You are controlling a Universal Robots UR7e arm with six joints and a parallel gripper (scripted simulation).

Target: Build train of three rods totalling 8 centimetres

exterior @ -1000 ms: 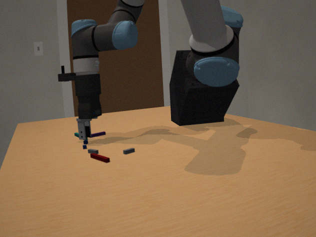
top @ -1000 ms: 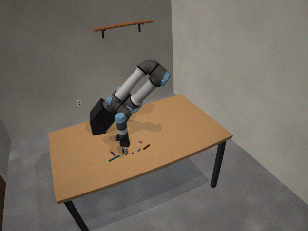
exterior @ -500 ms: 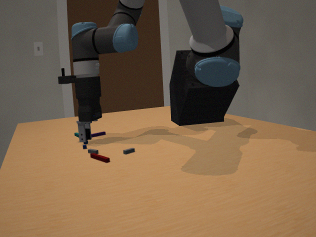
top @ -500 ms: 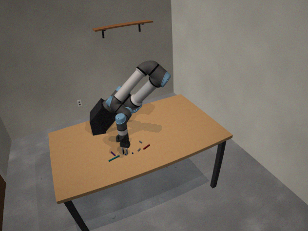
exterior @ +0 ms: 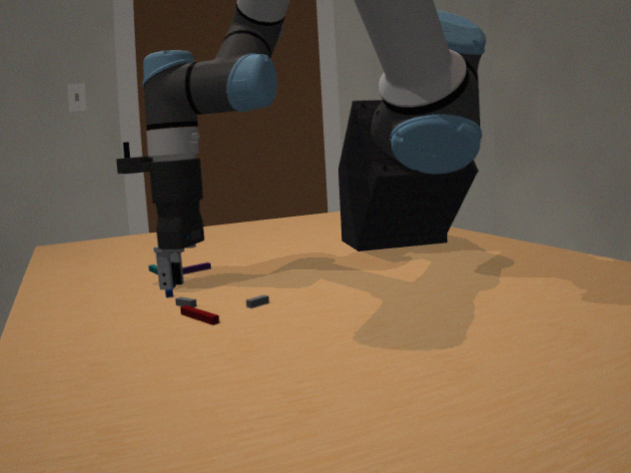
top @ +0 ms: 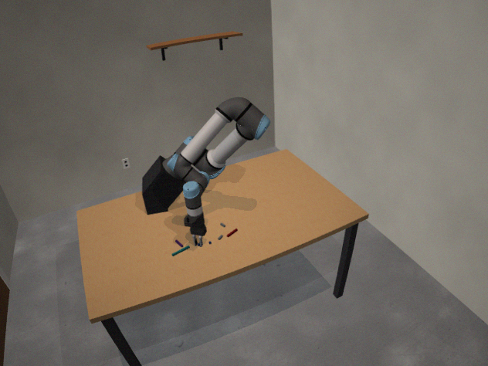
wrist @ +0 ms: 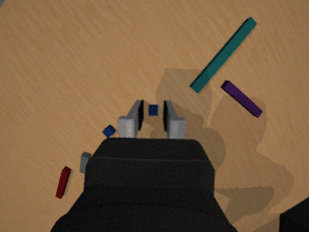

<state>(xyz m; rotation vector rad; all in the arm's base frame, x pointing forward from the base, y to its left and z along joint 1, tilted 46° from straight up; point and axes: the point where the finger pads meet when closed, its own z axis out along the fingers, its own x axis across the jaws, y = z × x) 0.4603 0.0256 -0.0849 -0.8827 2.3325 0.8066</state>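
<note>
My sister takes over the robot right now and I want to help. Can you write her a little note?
Gripper: open, low over the wooden table, fingers either side of a small blue rod without squeezing it.
Things: the second small blue rod lies close by; the purple rod lies beside the long turquoise rod. The red rod and two grey rods lie apart.
Done: no train yet; all rods lie scattered.
Left: probably purple plus both blues makes 8. Line them up end to end, away from the others, then let go.
</note>
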